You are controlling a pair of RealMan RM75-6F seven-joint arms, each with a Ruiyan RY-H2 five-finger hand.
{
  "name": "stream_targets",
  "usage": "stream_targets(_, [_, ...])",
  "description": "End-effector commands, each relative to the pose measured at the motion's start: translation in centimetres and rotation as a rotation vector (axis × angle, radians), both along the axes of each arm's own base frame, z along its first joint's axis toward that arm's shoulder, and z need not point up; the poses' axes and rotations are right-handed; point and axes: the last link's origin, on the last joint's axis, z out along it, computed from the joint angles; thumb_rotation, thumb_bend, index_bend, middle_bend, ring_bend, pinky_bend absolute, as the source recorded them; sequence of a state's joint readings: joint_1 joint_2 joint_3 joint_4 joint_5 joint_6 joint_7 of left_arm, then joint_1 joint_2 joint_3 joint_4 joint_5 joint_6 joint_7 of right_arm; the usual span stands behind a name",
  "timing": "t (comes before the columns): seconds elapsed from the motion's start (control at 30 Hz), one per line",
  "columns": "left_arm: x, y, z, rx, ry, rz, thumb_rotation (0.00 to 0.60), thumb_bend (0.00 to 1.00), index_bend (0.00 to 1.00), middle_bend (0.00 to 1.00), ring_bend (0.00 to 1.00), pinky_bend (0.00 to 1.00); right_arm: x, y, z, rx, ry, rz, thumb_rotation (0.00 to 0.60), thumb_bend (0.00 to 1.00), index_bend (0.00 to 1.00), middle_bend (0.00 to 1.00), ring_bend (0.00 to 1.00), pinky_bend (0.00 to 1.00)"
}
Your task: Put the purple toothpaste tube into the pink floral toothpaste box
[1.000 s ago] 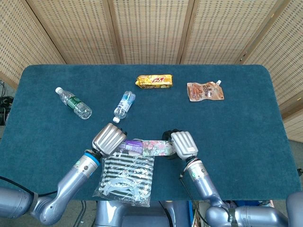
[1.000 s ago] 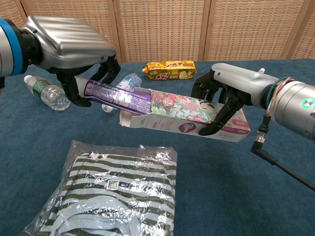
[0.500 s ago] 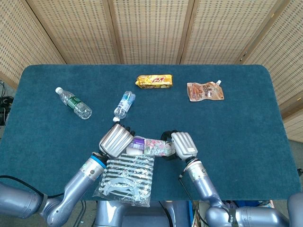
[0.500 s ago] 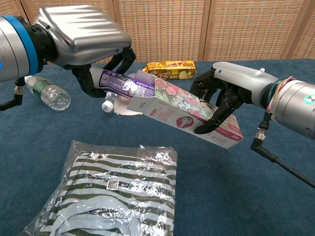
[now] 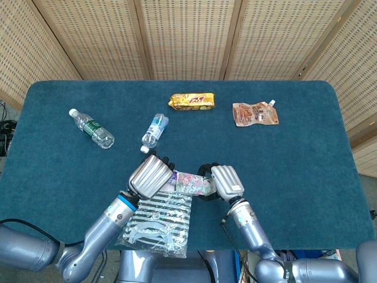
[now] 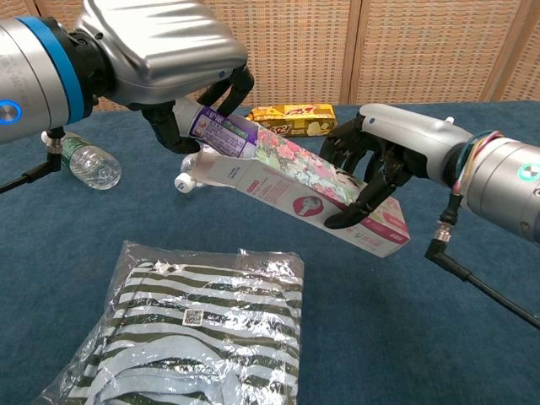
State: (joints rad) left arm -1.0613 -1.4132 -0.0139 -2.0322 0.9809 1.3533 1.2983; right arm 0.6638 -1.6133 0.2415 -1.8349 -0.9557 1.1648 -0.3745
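Purple plastic toothpaste tube (image 6: pixel 221 132): gripped in left hand (image 6: pixel 160 63), fingers (image 6: pixel 239 91) clamped around it, front end entered into raised open mouth of box. Pink floral cardboard toothpaste box (image 6: pixel 314 198): held tilted above blue-covered bench (image 5: pixel 306 153) by right hand (image 6: pixel 384 156), fingers (image 6: pixel 368 192) wrapped over its lower part. Striped garment in clear plastic bag (image 6: pixel 198 333): flat on bench, nearer the camera. Clear water bottle (image 6: pixel 84 162): lying at left.

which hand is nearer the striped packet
Left. The left hand hovers right above the striped packet's top edge; the right hand sits off to its right.
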Motion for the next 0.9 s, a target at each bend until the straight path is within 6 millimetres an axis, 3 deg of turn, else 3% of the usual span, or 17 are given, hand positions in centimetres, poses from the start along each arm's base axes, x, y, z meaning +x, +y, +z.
stream_targets(0.03, [0.5, 0.0, 0.1, 0.025, 0.001, -0.044, 0.600, 0.40, 0.85, 0.60, 0.53, 0.57, 0.1, -0.1, 0.1, -0.002, -0.020, -0.007, 0.600, 0.09, 0.57, 0.46, 0.38, 0.45])
stream_targets(0.17, [0.7, 0.0, 0.5, 0.043, -0.003, -0.072, 0.600, 0.40, 0.74, 0.49, 0.43, 0.50, 0.0, -0.1, 0.2, -0.013, -0.038, -0.009, 0.600, 0.09, 0.57, 0.46, 0.38, 0.45])
stream_targets(0.33, [0.6, 0.2, 1.3, 0.088, 0.019, -0.102, 0.600, 0.40, 0.50, 0.24, 0.23, 0.34, -0.3, -0.4, 0.7, -0.031, -0.066, -0.025, 0.600, 0.09, 0.57, 0.46, 0.38, 0.45])
stream_targets(0.53, [0.4, 0.5, 1.9, 0.121, 0.027, -0.114, 0.600, 0.40, 0.25, 0.06, 0.09, 0.21, -0.9, -0.7, 1.3, -0.051, -0.102, -0.051, 0.600, 0.09, 0.57, 0.46, 0.38, 0.45])
stream_targets(0.63, [0.2, 0.6, 2.2, 0.130, 0.020, -0.113, 0.600, 0.39, 0.19, 0.00, 0.01, 0.14, -1.5, -1.0, 1.8, -0.063, -0.126, -0.074, 0.600, 0.09, 0.57, 0.46, 0.38, 0.45])
stream_targets(0.9, [0.3, 0.9, 2.6, 0.146, -0.003, -0.124, 0.600, 0.38, 0.12, 0.00, 0.00, 0.09, -2.8, -1.3, 2.6, -0.075, -0.218, -0.133, 0.600, 0.09, 0.57, 0.46, 0.38, 0.45])
